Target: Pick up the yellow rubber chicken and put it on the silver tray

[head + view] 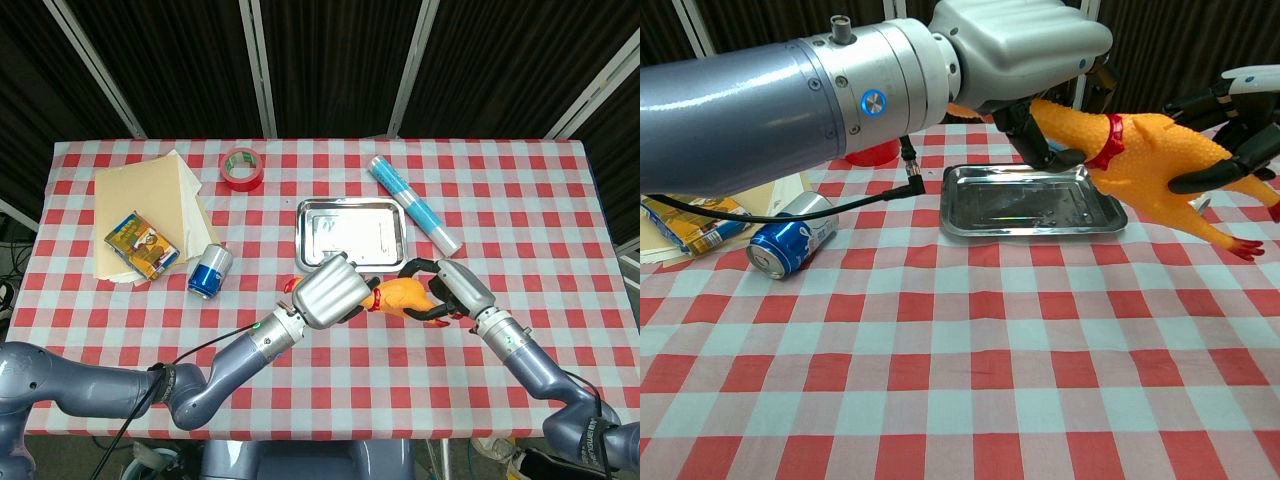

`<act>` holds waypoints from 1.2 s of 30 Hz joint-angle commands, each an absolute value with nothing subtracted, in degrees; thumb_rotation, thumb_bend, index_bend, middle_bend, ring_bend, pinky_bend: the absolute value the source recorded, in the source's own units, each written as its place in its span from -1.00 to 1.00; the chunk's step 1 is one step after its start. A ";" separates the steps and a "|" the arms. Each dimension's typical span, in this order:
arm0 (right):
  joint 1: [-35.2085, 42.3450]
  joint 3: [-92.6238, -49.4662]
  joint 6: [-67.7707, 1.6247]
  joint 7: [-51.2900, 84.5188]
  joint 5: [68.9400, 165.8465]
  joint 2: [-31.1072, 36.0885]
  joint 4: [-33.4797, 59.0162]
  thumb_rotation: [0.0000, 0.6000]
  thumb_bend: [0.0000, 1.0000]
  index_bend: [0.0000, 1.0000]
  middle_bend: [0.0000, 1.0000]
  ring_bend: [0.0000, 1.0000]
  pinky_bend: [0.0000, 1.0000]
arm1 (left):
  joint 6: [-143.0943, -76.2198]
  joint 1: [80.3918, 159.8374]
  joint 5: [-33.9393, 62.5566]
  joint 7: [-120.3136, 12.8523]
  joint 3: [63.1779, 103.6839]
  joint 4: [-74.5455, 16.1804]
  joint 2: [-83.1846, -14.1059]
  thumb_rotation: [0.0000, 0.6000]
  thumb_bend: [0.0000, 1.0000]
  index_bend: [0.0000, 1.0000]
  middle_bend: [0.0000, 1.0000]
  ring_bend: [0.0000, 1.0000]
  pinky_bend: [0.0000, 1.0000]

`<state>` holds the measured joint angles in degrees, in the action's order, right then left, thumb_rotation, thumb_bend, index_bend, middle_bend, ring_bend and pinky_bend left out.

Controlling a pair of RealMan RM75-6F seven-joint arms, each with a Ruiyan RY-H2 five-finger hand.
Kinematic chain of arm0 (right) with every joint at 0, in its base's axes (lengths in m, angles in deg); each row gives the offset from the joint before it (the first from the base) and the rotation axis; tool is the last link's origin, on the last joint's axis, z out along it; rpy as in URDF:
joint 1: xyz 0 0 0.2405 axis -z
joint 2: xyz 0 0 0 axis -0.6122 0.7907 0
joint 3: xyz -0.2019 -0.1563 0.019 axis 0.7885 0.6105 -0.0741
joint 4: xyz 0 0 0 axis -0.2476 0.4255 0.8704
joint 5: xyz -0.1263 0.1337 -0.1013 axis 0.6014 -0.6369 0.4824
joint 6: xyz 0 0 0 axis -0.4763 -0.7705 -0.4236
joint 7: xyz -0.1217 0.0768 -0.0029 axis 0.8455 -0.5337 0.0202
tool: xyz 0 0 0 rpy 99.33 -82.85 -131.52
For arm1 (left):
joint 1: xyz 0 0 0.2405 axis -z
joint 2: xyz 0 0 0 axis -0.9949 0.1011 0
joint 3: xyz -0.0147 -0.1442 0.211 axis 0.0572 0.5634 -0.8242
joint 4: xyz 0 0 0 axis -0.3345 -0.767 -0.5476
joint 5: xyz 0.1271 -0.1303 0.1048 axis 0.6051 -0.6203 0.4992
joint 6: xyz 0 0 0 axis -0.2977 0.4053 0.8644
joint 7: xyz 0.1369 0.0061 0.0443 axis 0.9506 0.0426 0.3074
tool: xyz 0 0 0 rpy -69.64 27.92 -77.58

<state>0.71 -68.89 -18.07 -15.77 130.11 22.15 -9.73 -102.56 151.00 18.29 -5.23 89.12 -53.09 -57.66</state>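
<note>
Both hands carry the yellow rubber chicken (1150, 160) above the table (560, 220), just short of the silver tray (352, 232): left hand (330, 290) fingers clamped round its neck, right hand (452, 290) fingers wrapped about its body, likely steadying it. Tray lies bare, near rim closest.

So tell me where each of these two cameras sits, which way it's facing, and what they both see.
Head view: high up, looking down on the whole table; both forearms and hands show.
Chest view: low, near table height, looking forward across the cloth; the left forearm fills the top.
Shared: the left hand and right hand holding the rubber chicken, silver tray, blue can.
</note>
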 commanded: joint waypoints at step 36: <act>-0.93 -65.48 -14.69 -26.35 140.85 24.79 -6.46 1.00 -0.42 -0.18 -0.16 -0.08 -0.11 | -103.55 152.17 17.23 -3.87 88.11 -50.82 -59.35 1.00 0.62 0.41 0.53 0.32 0.34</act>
